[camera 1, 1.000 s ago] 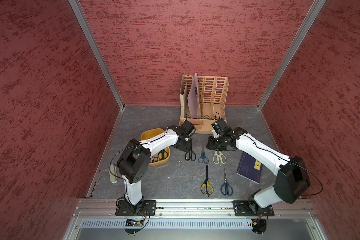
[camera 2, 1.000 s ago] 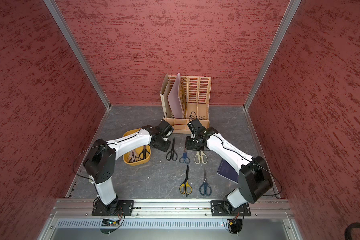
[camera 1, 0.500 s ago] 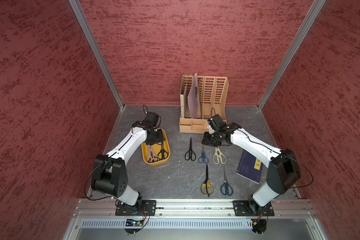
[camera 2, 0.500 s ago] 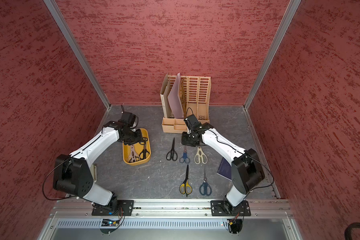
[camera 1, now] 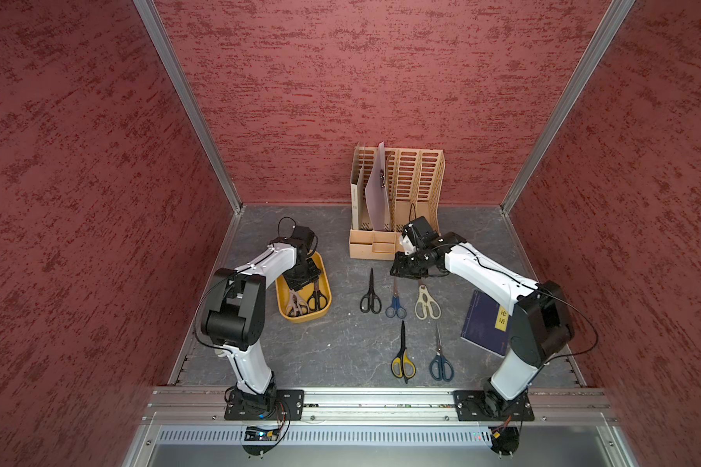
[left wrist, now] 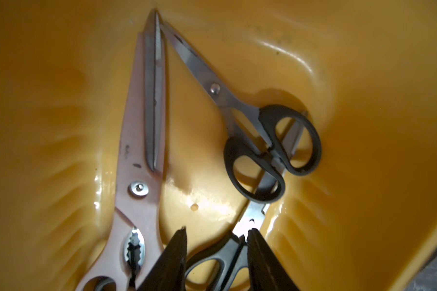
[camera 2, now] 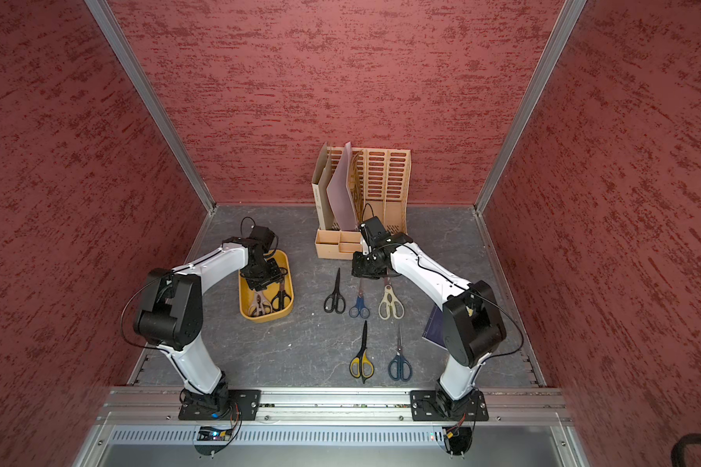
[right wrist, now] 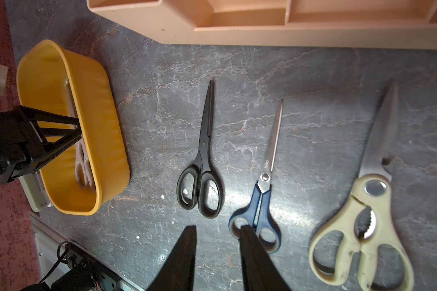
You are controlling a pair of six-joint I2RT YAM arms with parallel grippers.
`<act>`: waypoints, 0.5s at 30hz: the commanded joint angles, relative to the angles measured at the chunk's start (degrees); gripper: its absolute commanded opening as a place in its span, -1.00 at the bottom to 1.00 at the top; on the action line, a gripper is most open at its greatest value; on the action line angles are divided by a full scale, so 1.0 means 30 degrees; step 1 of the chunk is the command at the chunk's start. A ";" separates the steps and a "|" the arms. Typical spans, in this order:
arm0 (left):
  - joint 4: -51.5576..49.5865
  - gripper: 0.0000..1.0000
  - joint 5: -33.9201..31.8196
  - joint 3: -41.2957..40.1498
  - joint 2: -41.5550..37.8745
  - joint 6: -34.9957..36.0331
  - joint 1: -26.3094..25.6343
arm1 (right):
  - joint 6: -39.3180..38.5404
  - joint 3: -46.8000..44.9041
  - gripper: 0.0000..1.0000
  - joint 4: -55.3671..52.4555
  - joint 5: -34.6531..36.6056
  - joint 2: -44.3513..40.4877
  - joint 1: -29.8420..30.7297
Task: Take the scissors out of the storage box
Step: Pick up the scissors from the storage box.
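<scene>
Left claw [left wrist: 217, 229] has returned from the worktop [camera 1: 340, 347] into the storage box [left wrist: 363, 75], jaws parted astride a black-handled pair [left wrist: 220, 257]: next extraction imminent. Right claw [right wrist: 217, 228] hovers open, empty.

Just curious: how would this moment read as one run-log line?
left tool: open, inside storage box, astride black scissors handle | right tool: open, empty, above table | outside box: five scissors

1. Tan slotted file organiser [camera 1: 409, 182] stands upright against the back wall; a pale sheet [camera 1: 377, 198] leans in one slot.
2. Dark blue notebook [camera 1: 482, 323], yellow-labelled, lies flat on the grey tabletop [camera 1: 332, 347].
</scene>
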 commanded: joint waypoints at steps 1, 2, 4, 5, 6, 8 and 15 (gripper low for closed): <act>0.0831 -0.22 -0.0802 0.0855 0.0476 -0.1080 0.0245 | -0.0562 0.0528 -0.33 0.0180 -0.0993 0.0316 -0.0476; 0.0880 -0.25 -0.0844 0.0987 0.0713 -0.1100 0.0248 | -0.0648 0.0584 -0.33 0.0166 -0.1192 0.0391 -0.0560; 0.0858 -0.27 -0.0845 0.1357 0.1069 -0.1194 0.0230 | -0.0819 0.0773 -0.33 -0.0008 -0.1313 0.0577 -0.0718; 0.0894 -0.28 -0.0900 0.1465 0.1170 -0.1221 0.0246 | -0.0892 0.0861 -0.33 -0.0075 -0.1418 0.0652 -0.0786; 0.0977 -0.28 -0.0890 0.1489 0.1262 -0.1276 0.0248 | -0.0950 0.0896 -0.33 -0.0083 -0.1502 0.0754 -0.0857; 0.1040 -0.30 -0.0907 0.1534 0.1338 -0.1368 0.0239 | -0.1059 0.0975 -0.33 -0.0140 -0.1618 0.0856 -0.0974; 0.1165 -0.39 -0.0892 0.1449 0.1666 -0.1512 0.0160 | -0.1223 0.0800 -0.33 -0.0142 -0.1716 0.0937 -0.1235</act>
